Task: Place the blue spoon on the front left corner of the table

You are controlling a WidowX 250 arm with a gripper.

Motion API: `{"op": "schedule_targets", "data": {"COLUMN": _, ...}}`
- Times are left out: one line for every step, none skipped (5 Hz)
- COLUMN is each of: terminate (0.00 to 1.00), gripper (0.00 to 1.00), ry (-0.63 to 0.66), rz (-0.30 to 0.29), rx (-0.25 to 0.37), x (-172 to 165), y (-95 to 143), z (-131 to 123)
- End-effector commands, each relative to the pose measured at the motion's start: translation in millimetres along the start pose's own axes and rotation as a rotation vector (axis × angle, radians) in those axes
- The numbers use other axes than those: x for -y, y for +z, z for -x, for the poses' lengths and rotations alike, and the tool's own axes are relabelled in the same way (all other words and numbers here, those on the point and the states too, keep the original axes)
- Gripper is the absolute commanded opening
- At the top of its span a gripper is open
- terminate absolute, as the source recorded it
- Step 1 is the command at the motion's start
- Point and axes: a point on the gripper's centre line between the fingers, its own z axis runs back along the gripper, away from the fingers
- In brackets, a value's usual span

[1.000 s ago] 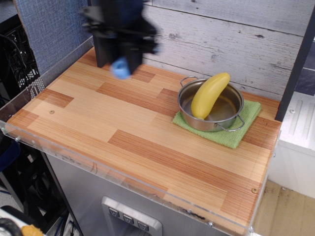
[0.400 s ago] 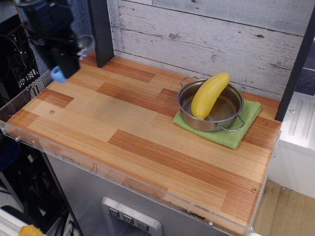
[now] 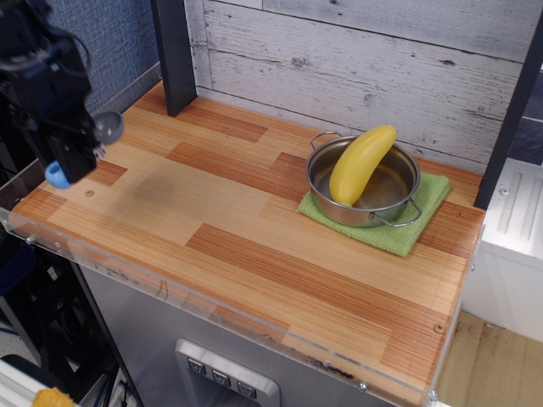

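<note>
My black gripper (image 3: 72, 151) hangs over the left edge of the wood-plank table (image 3: 229, 220), near its front left corner. It is shut on the blue spoon (image 3: 59, 175). The spoon's light-blue handle end sticks out below the fingers and its round grey bowl (image 3: 108, 126) sticks out to the upper right. The spoon is held above the tabletop; a faint shadow lies on the planks to its right.
A steel pan (image 3: 365, 188) holding a yellow banana (image 3: 361, 164) stands on a green cloth (image 3: 410, 222) at the back right. A dark post (image 3: 174, 55) stands at the back left. A clear acrylic rim (image 3: 127, 271) runs along the front and left edges.
My gripper has carried the spoon from the back left post area leftward and forward, and lower, to above the front left part of the table.
</note>
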Motion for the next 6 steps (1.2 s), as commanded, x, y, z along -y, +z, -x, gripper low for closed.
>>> {"op": "schedule_targets", "data": {"terminate": 0.0, "gripper": 0.0, "ry": 0.068, "rz": 0.014, "rx": -0.069, "x": -7.0, "y": -39.2, "z": 9.7}}
{"op": "schedule_targets", "data": {"terminate": 0.0, "gripper": 0.0, "ry": 0.137, "rz": 0.027, "rx": -0.091, "x": -21.9, "y": -48.7, "z": 3.6}}
{"op": "schedule_targets", "data": {"terminate": 0.0, "gripper": 0.0, "ry": 0.15, "rz": 0.043, "rx": -0.089, "x": -26.2, "y": -51.5, "z": -0.8}}
{"op": "schedule_targets", "data": {"terminate": 0.0, "gripper": 1.0, "ry": 0.096, "rz": 0.066, "rx": -0.091, "x": -11.1, "y": -40.7, "z": -1.9}}
{"op": "schedule_targets", "data": {"terminate": 0.0, "gripper": 1.0, "ry": 0.039, "rz": 0.121, "rx": -0.032, "x": 7.4, "y": 1.3, "z": -8.4}}
{"op": "schedule_targets", "data": {"terminate": 0.0, "gripper": 1.0, "ry": 0.008, "rz": 0.135, "rx": 0.027, "x": 22.6, "y": 44.1, "z": -17.8}}
